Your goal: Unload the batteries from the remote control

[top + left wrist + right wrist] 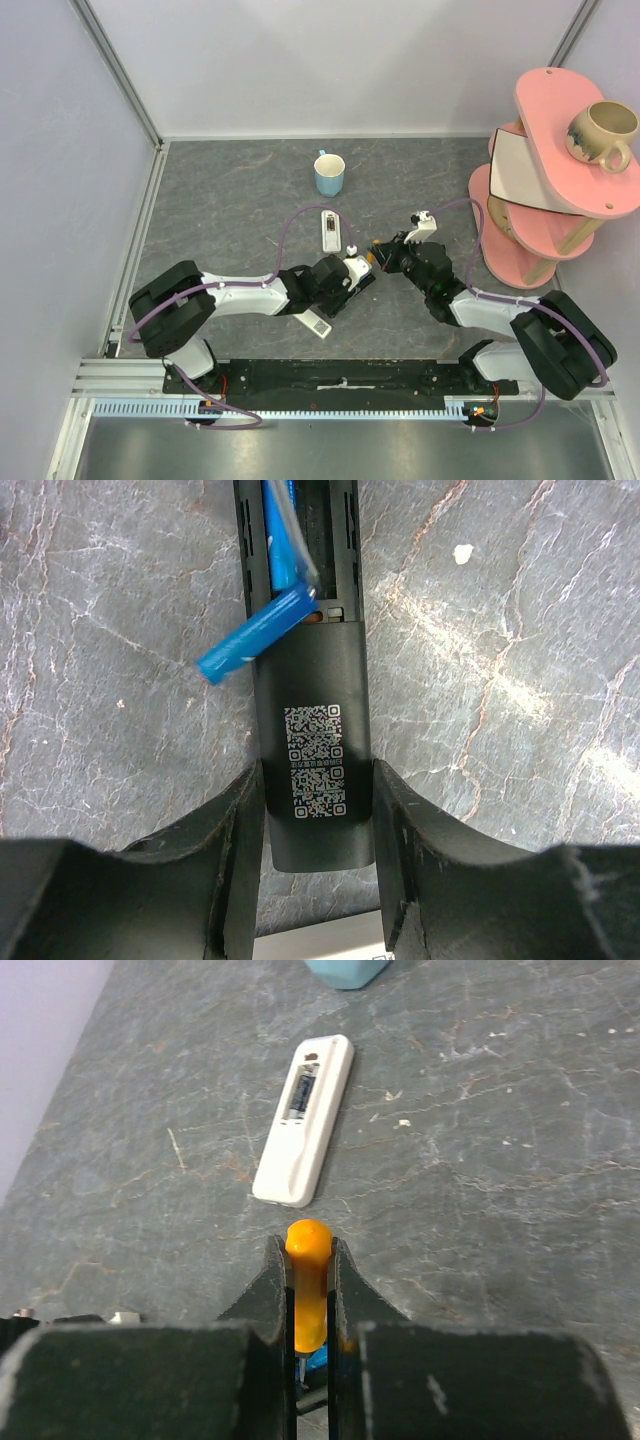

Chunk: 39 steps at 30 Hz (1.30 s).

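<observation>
Holding, left gripper (318, 782): black remote (310, 690), clamped across its lower body, both pads tight on its sides, label up, bay open at the far end.

Holding, right gripper (309, 1253): orange-handled tool (308, 1305), pinched upright between closed fingers, rounded end standing just above the tips. I take it for a screwdriver. A blue glimpse shows beneath it; I cannot tell what that is.

Loose: blue cell (250, 645), one end at the bay mouth, the other swung out over the remote's left edge.
Seated: second blue cell (283, 530), lying lengthwise in the bay.
Aside: white remote (305, 1120), flat on the table (230, 200), apart from both grippers, on the cup (329, 174) side.

Step in hand, by my reading: clearing the bay. Advice to self: hold the left clamp firm and level so the remote cannot twist; keep the orange-handled tool in hand and pry the blue cells out with its tip.

Pose: left arm stretched low toward table centre, gripper in line with the remote. Right arm bent in from the right, its gripper just beside my left.
</observation>
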{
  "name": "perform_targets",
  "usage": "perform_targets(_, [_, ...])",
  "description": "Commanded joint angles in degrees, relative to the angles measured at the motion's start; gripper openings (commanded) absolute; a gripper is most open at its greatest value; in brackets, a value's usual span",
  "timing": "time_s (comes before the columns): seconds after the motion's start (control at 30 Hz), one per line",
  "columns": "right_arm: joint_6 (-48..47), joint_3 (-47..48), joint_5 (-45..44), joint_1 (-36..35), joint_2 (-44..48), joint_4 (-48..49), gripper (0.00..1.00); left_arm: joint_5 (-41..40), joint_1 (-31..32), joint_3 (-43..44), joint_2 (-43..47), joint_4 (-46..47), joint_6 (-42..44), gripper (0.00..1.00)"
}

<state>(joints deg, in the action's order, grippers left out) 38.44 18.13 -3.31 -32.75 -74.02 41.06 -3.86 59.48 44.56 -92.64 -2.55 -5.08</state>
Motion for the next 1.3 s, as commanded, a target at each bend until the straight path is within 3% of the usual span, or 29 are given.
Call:
perform_targets(0.0, [3.22, 0.06, 4.61, 0.06, -1.83, 6.40, 0.00, 1.40, -0.42, -0.17, -2.46, -2.29, -2.04, 0.02])
perform_targets(0.33, [5.42, 0.94, 7.71, -0.03, -6.67, 12.21, 0.00, 1.57, -0.51, 0.36, -3.07, -2.73, -1.95, 0.02])
perform_targets(0.67, [2.61, -0.02, -0.11, 0.06, 5.97, 2.11, 0.00, 1.31, -0.33, 2.55, -2.99, -3.96, -5.02, 0.02])
perform_targets(1.03, [0.15, -1.25, -6.71, 0.14, 11.62, -4.58, 0.00, -1.76, 1.51, 4.49, -2.63, -7.55, -17.23, 0.04])
perform_targets(1.13, [0.06, -1.17, -6.62, 0.06, 11.53, -4.67, 0.00, -5.10, 3.09, 5.01, -3.07, -9.05, -19.79, 0.17])
perform_targets(1.17, [0.06, -1.25, -6.62, 0.06, 11.35, -4.67, 0.00, -5.98, 3.44, 5.19, -3.25, -10.19, -20.49, 0.30])
perform_targets(1.27, [0.15, -1.43, -6.62, -0.03, 11.18, -4.49, 0.00, -7.31, 4.15, 5.98, -4.21, -10.90, -21.37, 0.55])
